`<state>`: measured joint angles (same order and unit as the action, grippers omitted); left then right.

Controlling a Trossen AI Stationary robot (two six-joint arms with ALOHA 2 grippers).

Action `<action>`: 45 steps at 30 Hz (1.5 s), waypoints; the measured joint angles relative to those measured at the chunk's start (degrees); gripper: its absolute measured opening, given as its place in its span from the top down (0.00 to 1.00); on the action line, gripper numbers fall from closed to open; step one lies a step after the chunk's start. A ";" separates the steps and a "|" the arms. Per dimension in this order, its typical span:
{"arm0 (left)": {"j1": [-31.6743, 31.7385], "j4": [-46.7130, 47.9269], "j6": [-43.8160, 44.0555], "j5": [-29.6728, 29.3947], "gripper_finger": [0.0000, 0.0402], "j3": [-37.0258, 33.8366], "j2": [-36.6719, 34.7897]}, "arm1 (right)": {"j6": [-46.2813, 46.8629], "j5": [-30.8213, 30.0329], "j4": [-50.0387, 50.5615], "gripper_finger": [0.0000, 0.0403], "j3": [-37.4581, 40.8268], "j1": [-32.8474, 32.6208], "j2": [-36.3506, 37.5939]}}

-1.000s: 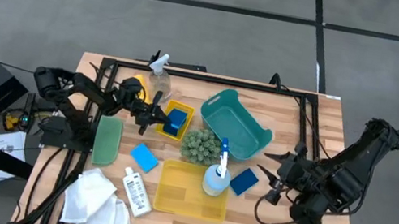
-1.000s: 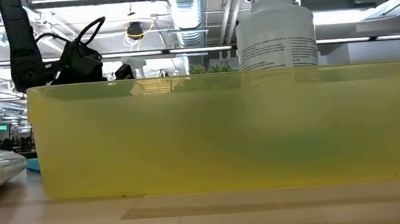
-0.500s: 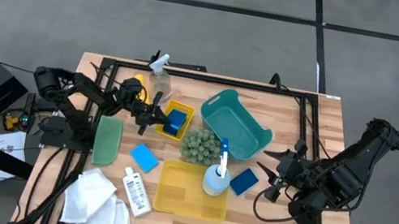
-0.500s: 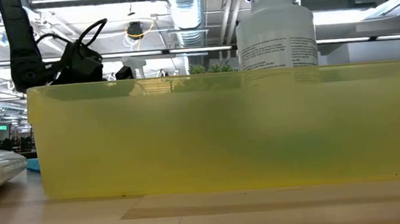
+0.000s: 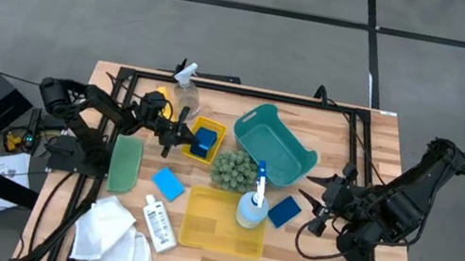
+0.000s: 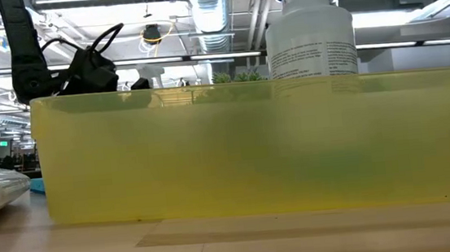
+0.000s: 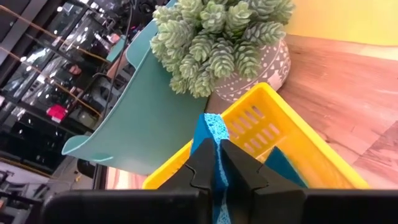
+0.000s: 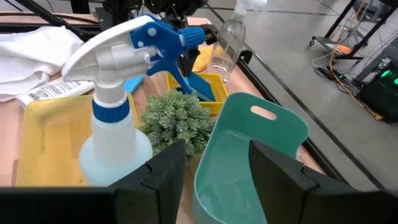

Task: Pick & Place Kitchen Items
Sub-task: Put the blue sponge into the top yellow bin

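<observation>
Almost nothing on the table is moving across the last second: the left gripper point(image 7: 216, 167) is staying at the small yellow bin point(image 5: 205, 139) with its fingers pinched together on the upper edge of a blue sponge point(image 7: 208, 132), which is standing on end inside that bin. If the grip is loosening at all, it is too slight to see, and the sponge is sitting where it sat before (probably the release is only starting, so this placement looks nearly finished rather than done). On the other side, the right gripper point(image 5: 323, 207) is holding still at the table's right side, with its fingers point(image 8: 165, 167) standing apart and holding nothing, and it is now facing the spray bottle point(image 8: 118, 102) and the teal basket point(image 8: 249, 158) from nearby. That is suggesting the bottle as its next pick, though this is a guess. Other items are waiting loose: a second blue sponge point(image 5: 168, 182), a darker one point(image 5: 284, 211) by the bottle, a small white bottle point(image 5: 158, 224), white cloths point(image 5: 109, 229) and the clear bottle point(image 5: 188, 87).
</observation>
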<state>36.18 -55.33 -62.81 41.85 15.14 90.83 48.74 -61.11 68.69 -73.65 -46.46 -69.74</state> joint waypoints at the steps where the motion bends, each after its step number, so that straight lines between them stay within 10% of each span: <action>1: 0.00 0.02 0.18 -0.07 0.96 0.00 0.00 | -0.61 0.21 -0.53 0.58 0.00 0.00 0.11; 27: 0.00 -1.81 6.74 -1.37 0.60 0.02 -1.13 | -2.83 1.77 -1.87 0.58 -0.24 -0.02 0.59; 45: -0.08 4.22 27.39 -1.03 0.45 -1.86 -22.99 | -4.16 2.89 -1.89 0.58 -0.24 -0.12 0.57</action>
<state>36.10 -51.11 -35.43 40.82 13.28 67.83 44.58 -58.22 66.81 -73.89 -46.58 -69.17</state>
